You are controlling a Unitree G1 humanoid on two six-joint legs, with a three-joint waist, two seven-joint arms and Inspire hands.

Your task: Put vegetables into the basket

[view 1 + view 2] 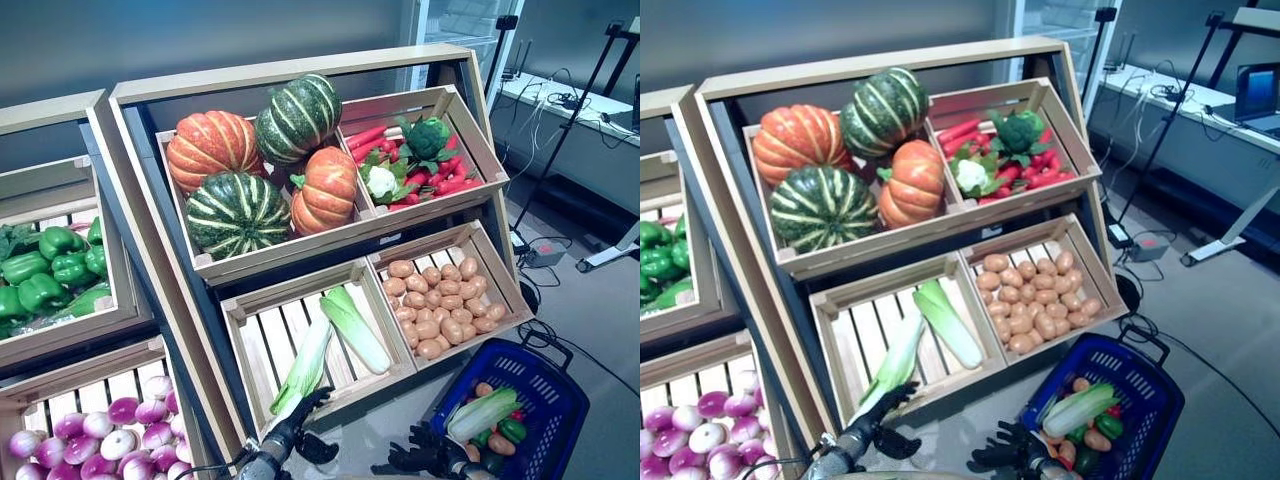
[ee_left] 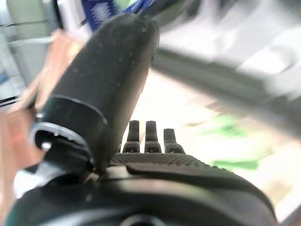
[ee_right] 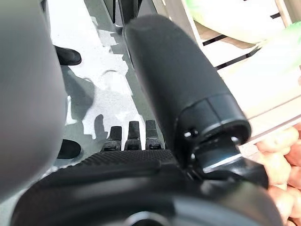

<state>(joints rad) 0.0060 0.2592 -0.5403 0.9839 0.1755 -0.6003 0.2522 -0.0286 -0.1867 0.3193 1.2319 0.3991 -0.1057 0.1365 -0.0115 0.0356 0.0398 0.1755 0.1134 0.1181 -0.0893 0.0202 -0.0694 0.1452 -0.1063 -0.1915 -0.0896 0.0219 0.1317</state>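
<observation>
Two long pale-green cabbages lie in the lower middle crate (image 1: pixel 245 310): one (image 1: pixel 355 330) flat on the slats, the other (image 1: pixel 305 365) beside it. My left hand (image 1: pixel 295 425) is open just below that cabbage's lower end, fingers spread, holding nothing. A blue basket (image 1: pixel 575 400) stands on the floor at the lower right and holds a cabbage (image 1: pixel 482 412), a green pepper and small brown potatoes. My right hand (image 1: pixel 425 458) hovers open beside the basket's left rim. In each wrist view, the left hand (image 2: pixel 148 136) and the right hand (image 3: pixel 129 136) show straight fingers.
The sloped wooden stand has pumpkins (image 1: pixel 240 165) top left, red peppers with broccoli and cauliflower (image 1: pixel 415 165) top right, and potatoes (image 1: pixel 440 300) lower right. A second stand on the left holds green peppers (image 1: pixel 50 270) and purple-white onions (image 1: pixel 100 430). A tripod and desk stand at the right.
</observation>
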